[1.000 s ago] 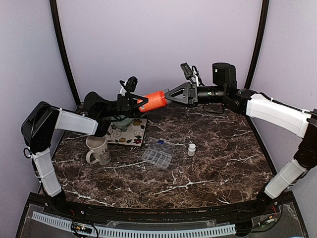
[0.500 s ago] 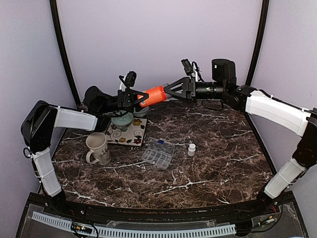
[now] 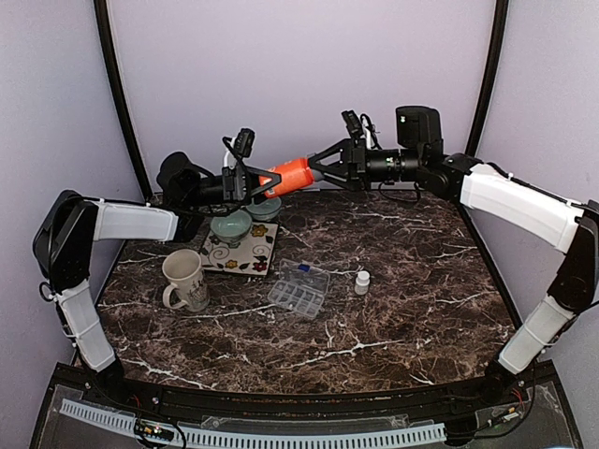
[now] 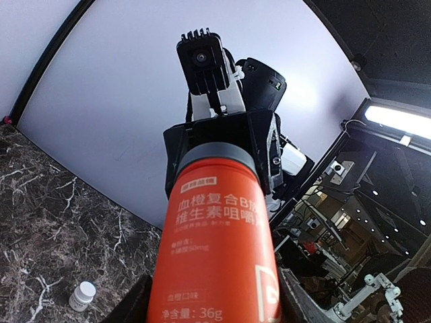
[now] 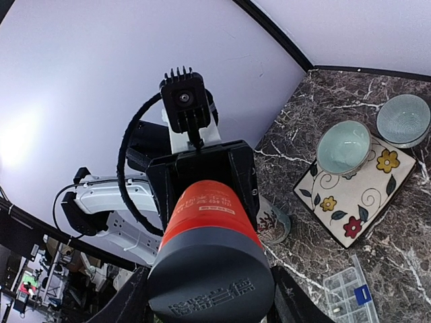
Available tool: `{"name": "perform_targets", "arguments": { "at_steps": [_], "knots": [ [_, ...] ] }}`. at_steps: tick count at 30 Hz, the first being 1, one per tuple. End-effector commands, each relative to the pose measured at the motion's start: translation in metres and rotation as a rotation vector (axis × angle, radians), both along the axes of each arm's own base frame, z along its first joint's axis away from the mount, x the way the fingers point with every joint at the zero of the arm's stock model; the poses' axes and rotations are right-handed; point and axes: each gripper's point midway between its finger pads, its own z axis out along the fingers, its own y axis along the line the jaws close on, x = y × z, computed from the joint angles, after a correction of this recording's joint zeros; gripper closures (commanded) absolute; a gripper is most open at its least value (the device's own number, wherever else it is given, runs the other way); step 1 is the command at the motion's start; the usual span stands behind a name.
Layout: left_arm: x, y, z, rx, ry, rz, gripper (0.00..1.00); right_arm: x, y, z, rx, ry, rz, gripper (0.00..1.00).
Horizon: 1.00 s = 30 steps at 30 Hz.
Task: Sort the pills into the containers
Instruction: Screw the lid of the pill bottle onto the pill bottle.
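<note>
An orange pill bottle with a dark grey cap hangs level in the air at the back of the table. My left gripper is shut on its orange body, one finger on each side. My right gripper is shut on the cap end. In the left wrist view, my left gripper clamps the bottle low in the picture. My right gripper frames the cap in its own view. The clear organiser with the containers lies flat mid-table below. No loose pills show.
A cream mug stands at the left. Two pale green bowls sit by a flowered tile under the left arm. A small white bottle stands right of the organiser. Purple walls close the back and sides.
The bottle has risen a little with both grippers still on it. The right wrist has turned around the cap end. The left arm has lifted slightly.
</note>
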Motion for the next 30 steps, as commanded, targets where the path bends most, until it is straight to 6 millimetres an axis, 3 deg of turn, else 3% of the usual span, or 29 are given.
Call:
{"name": "perform_targets", "arguments": {
  "at_steps": [1, 22, 30],
  "knots": [
    [-0.028, -0.008, 0.05, -0.054, -0.175, -0.013, 0.97, -0.013, 0.023, -0.024, -0.035, 0.111, 0.063, 0.71],
    [-0.032, -0.004, 0.09, -0.018, -0.464, 0.229, 0.97, -0.01, 0.028, -0.029, 0.008, 0.313, 0.061, 0.77],
    [-0.032, -0.007, 0.1, -0.056, -0.499, 0.224, 0.95, -0.009, 0.031, -0.032, 0.05, 0.385, 0.082, 0.78]
  ]
}}
